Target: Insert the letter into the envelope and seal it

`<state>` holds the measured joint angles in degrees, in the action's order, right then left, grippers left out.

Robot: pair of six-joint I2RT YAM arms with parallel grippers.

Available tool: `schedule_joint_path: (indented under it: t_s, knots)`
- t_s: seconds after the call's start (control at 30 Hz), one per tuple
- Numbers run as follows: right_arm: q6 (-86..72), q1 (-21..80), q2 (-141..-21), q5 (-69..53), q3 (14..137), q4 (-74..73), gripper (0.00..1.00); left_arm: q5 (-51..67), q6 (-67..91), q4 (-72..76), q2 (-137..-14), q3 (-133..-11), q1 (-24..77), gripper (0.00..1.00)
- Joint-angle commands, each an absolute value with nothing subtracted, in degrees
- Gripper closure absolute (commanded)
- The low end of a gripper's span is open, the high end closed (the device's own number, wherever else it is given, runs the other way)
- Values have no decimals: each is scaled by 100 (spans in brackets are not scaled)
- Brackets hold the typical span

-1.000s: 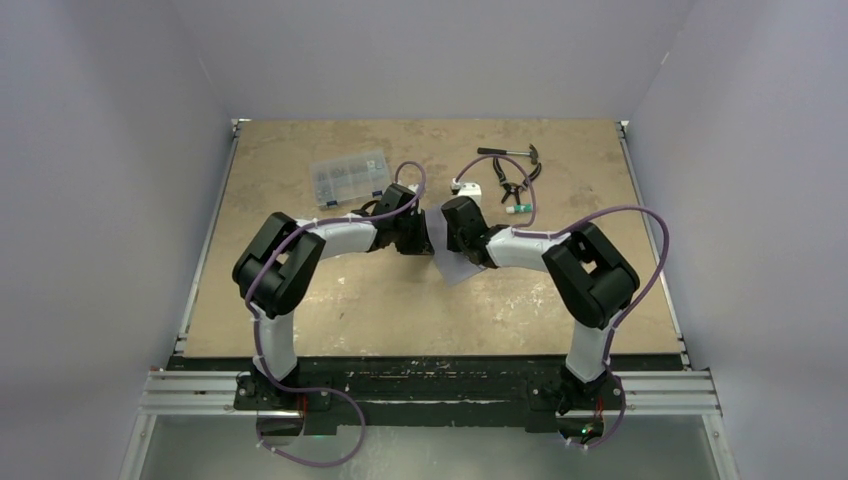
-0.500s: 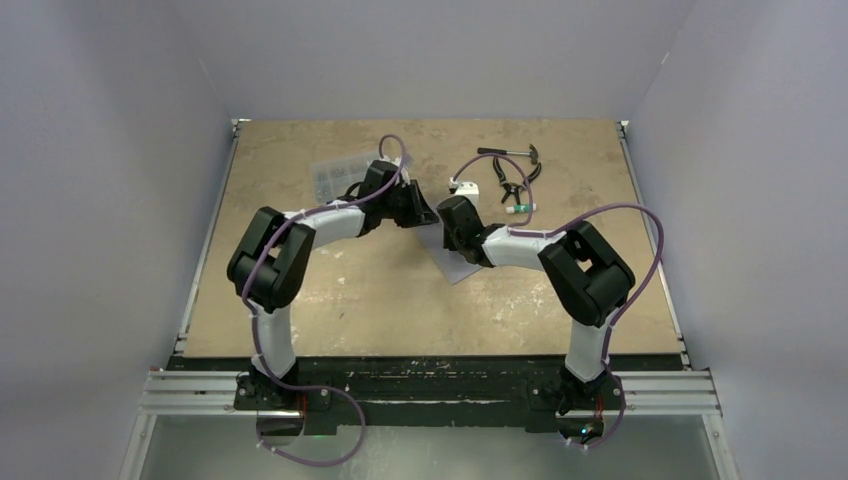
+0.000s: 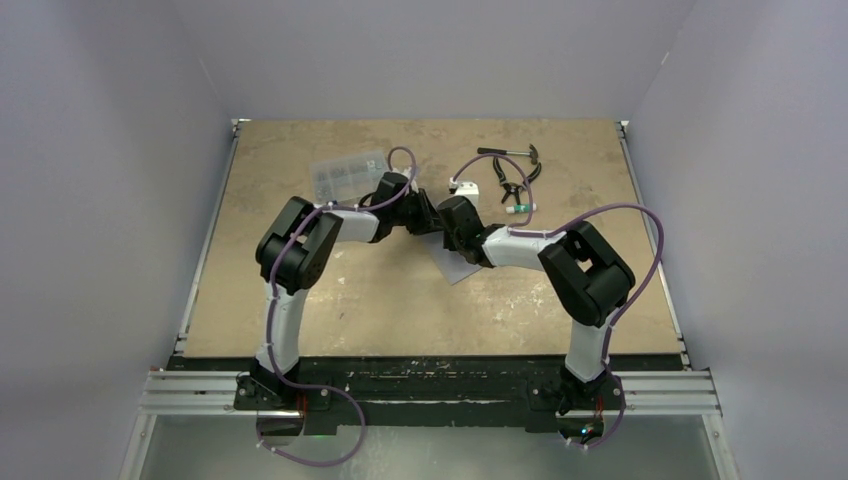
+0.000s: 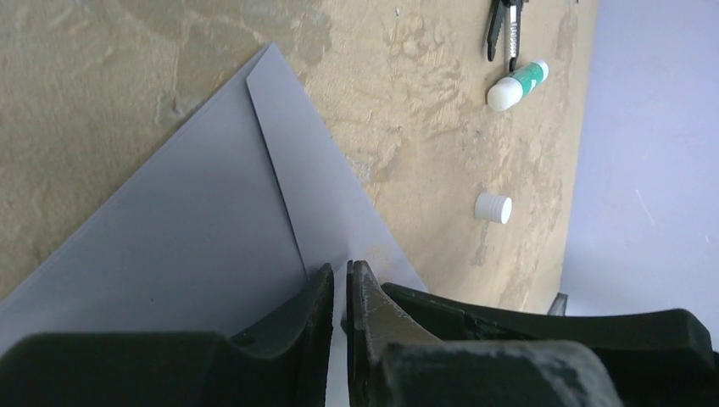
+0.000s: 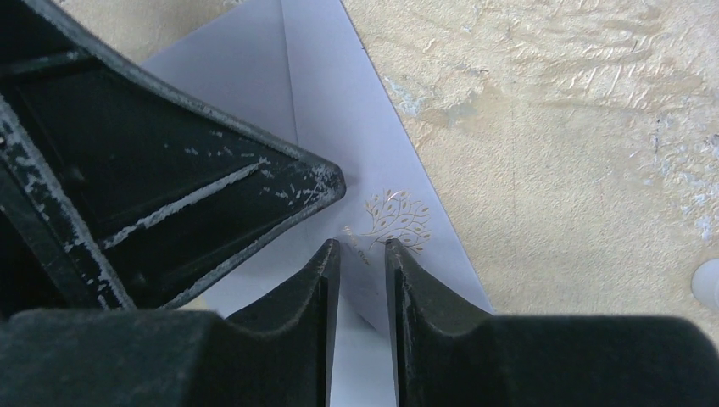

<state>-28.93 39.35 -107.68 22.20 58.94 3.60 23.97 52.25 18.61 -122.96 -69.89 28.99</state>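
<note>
The grey-lavender envelope (image 3: 455, 265) lies flat on the table, flap folded over. It also shows in the left wrist view (image 4: 195, 220) and the right wrist view (image 5: 339, 85), where a gold tree ornament is printed on it. My left gripper (image 3: 430, 216) (image 4: 339, 271) is shut, its tips down on the flap's edge. My right gripper (image 3: 444, 226) (image 5: 362, 248) stands right beside it, jaws a narrow gap apart, tips on the envelope near the ornament. The cream letter does not show.
A clear compartment box (image 3: 347, 172) sits at the back left. A hammer (image 3: 510, 152), pliers (image 3: 515, 180), a green-and-white glue stick (image 4: 517, 85) and its white cap (image 4: 493, 207) lie at the back right, just beyond the envelope.
My left gripper lifted off the envelope and swung back towards the box, then came down again next to the right gripper. The right gripper and the envelope stayed put.
</note>
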Motion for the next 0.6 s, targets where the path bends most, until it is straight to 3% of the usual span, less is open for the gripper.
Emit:
schedule_joint_path:
  t_s: [0.0, 0.17, 0.4, 0.57]
  knots:
    - [-2961, 4064, -11199, 1637, 5459, -1004, 70, 1768, 4773, 1300, -12414, -7265, 2961, 90]
    - [-2929, 4120, -11093, 1587, 5458, -1147, 69, 1213, 4598, 500, -12564, -7242, 2962, 93]
    - [-3005, 4262, -11027, 1652, 5360, -1609, 79, 941, 4416, 271, -12648, -7361, 2948, 99]
    - [-3048, 4520, -11021, 1634, 5290, -1816, 78, 883, 4422, 171, -12749, -7457, 2944, 99]
